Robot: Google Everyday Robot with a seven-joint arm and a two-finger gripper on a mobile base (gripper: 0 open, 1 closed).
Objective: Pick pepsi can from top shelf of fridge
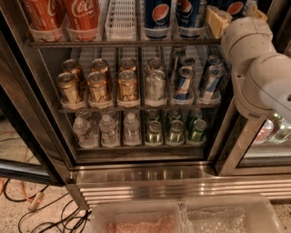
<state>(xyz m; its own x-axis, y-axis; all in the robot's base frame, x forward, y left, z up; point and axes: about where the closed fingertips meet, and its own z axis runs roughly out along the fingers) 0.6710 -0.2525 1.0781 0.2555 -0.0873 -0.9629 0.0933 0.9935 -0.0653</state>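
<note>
The fridge (150,175) stands open in the camera view. Its top shelf (122,43) is a wire rack with plastic lane trays. Two dark blue pepsi cans (157,16) stand side by side at its middle right, and a third (236,7) shows partly at the far right, at the top edge. My gripper (228,19) is at the right end of the top shelf, up against that third can. My bulky white arm (259,68) runs down from it in front of the fridge's right side. The gripper is open and does not hold the can.
Red Coca-Cola cans (82,16) fill the top shelf's left lanes, beside an empty white lane tray (120,18). The middle shelf holds gold cans (97,86) and slim blue-silver cans (184,82). Water bottles (109,129) and green cans (175,129) stand below. Cables (36,205) lie on the floor.
</note>
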